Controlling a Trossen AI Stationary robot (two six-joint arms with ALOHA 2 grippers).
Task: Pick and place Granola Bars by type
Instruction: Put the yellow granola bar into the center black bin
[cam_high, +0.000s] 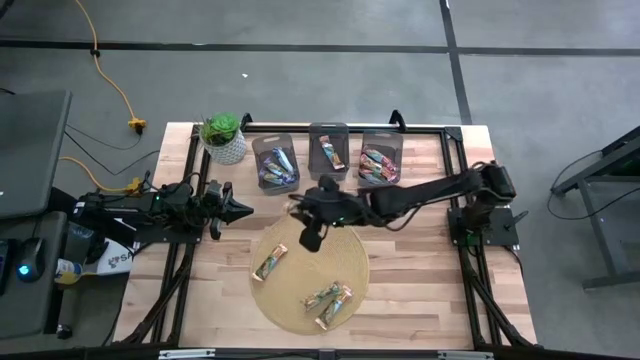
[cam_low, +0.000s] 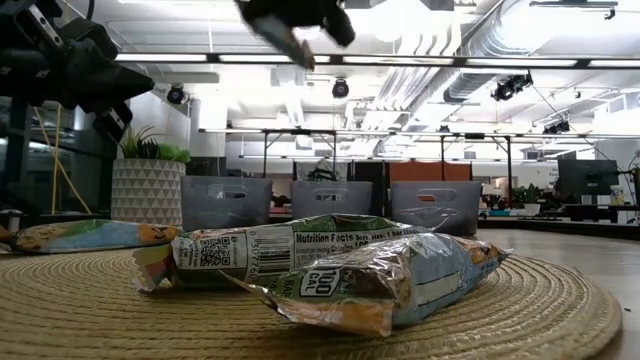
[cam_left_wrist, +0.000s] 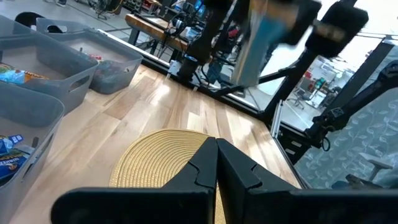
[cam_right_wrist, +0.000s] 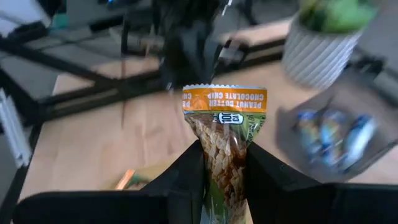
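Note:
My right gripper (cam_high: 303, 212) hangs above the far left part of the round woven mat (cam_high: 345, 255), shut on a granola bar (cam_right_wrist: 225, 118) in an orange and green wrapper. The low view shows this gripper (cam_low: 295, 30) high above the mat (cam_low: 560, 310). Three more granola bars (cam_high: 270, 263) (cam_high: 320, 297) (cam_high: 337, 307) lie flat on the mat. Other bars lie in three grey bins (cam_high: 275, 165) (cam_high: 330, 150) (cam_high: 380, 160) at the far edge. My left gripper (cam_high: 245, 209) waits shut at the table's left, holding nothing. My right gripper pinches the granola bar between its two fingers (cam_right_wrist: 186, 168), on the two long edges of its nearer part (cam_right_wrist: 224, 158). The fingers lie along the bar. Its orange crimped end (cam_right_wrist: 224, 93) sticks out past the fingertips. The bar is lifted clear of the mat.
A potted plant (cam_high: 224, 135) in a white pot stands at the far left, beside the bins. Black frame rails (cam_high: 455, 160) run along the table's sides. Bare wood (cam_high: 420, 280) lies right of the mat.

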